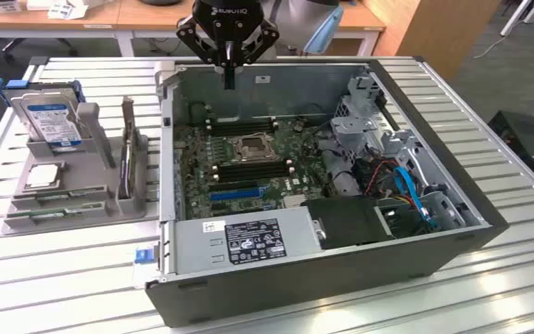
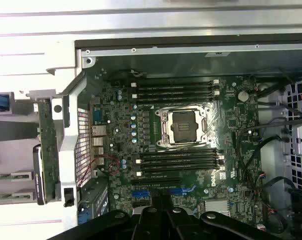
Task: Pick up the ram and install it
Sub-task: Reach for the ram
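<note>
Two green ram sticks [image 1: 61,197] lie flat in the near slots of a grey holder [image 1: 26,223] on the exterior view's left, outside the computer case; in the wrist view a ram stick [image 2: 11,176] shows at the picture's edge. My gripper [image 1: 229,76] hangs over the far wall of the open case, well away from the sticks, shut with nothing between its fingers. In the wrist view the gripper [image 2: 163,212] looks down on the motherboard [image 2: 116,145], with black memory slots [image 2: 178,162] on both sides of the processor socket [image 2: 183,125].
The grey holder also carries an upright hard drive [image 1: 49,118], a silver processor chip [image 1: 42,176] and an upright card [image 1: 128,160]. Inside the case [image 1: 341,278] sit a power supply [image 1: 248,240], drive cages and blue cables [image 1: 406,188]. Everything rests on a slatted metal table [image 1: 63,292].
</note>
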Robot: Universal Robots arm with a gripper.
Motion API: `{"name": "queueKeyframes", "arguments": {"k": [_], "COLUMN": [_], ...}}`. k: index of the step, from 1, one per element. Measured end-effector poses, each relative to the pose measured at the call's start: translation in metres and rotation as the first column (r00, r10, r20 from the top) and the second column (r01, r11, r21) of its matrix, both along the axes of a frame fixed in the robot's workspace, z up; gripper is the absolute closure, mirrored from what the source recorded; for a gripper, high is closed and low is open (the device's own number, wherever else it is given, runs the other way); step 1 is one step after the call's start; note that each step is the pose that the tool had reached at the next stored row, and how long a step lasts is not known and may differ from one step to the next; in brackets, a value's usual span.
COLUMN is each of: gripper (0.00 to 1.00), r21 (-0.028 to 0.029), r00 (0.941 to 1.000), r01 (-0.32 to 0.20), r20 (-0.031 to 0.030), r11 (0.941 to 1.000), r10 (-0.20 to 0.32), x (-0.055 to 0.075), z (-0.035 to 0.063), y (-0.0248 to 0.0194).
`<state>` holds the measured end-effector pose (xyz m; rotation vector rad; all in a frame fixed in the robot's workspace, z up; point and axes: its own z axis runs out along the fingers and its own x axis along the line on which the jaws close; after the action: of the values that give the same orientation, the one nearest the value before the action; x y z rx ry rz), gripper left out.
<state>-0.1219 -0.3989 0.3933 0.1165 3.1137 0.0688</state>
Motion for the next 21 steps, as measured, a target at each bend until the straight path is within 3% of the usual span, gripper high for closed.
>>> {"name": "queueKeyframes", "arguments": {"k": [13,21], "gripper": [0.89,0.89], "r21": [0.0001,-0.0001], "r00": [1.0,1.0], "r01": [0.0,0.0], "r20": [0.0002,0.0], "r11": [1.0,1.0], "r10": [0.0,0.0], "x": [-0.001,-0.014], "z": [-0.0001,0.0], "y": [0.0,0.0]}}
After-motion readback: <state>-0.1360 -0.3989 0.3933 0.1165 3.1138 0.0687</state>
